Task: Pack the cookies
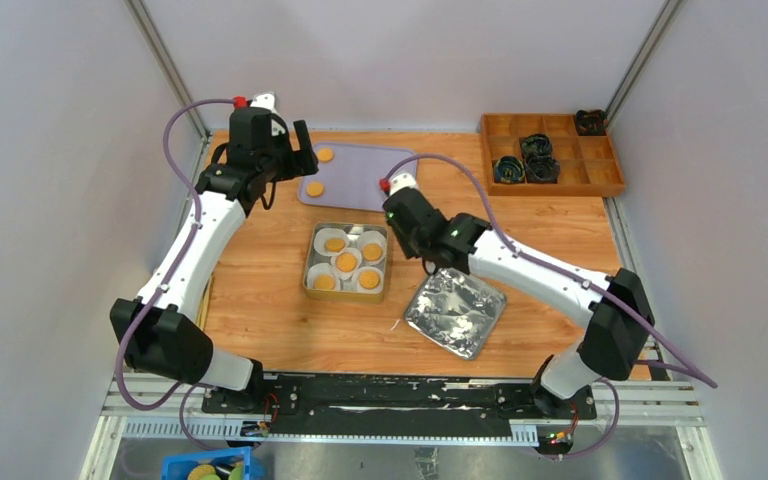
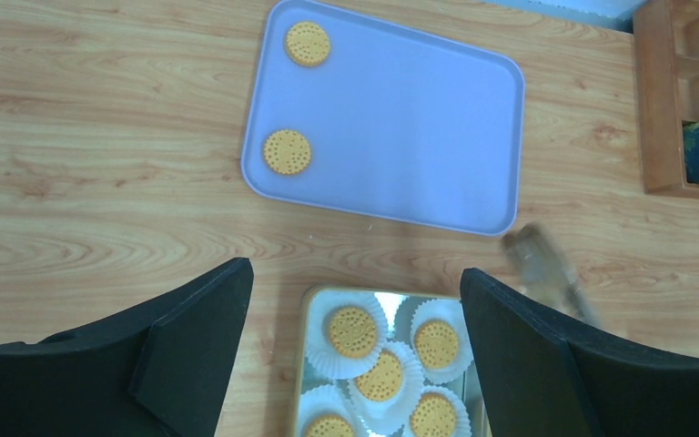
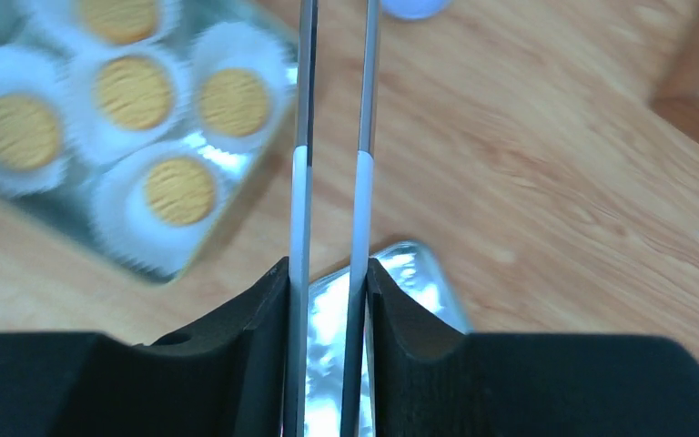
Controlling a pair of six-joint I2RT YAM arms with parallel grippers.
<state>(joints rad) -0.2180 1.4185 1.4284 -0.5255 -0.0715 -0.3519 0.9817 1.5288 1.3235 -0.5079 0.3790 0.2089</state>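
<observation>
Two cookies [image 1: 325, 154] [image 1: 314, 188] lie on the left side of the lilac tray [image 1: 365, 170]; the left wrist view shows them as the far cookie [image 2: 308, 43] and the near cookie [image 2: 287, 151]. Several more cookies [image 1: 346, 262] sit in white paper liners inside the metal tin [image 1: 310, 270]. My left gripper [image 1: 288, 150] [image 2: 355, 278] hangs open and empty above the tin's far edge. My right gripper [image 1: 422, 255] [image 3: 328, 269] is shut on a pair of metal tongs [image 3: 302, 137], blurred in the left wrist view as tongs [image 2: 541, 259] right of the tin. Their tips run out of the right wrist view.
A crumpled foil lid [image 1: 455, 310] lies right of the tin, under my right arm. A wooden divided box [image 1: 600, 185] with dark bundles in it stands at the back right. Grey walls close in the table on three sides.
</observation>
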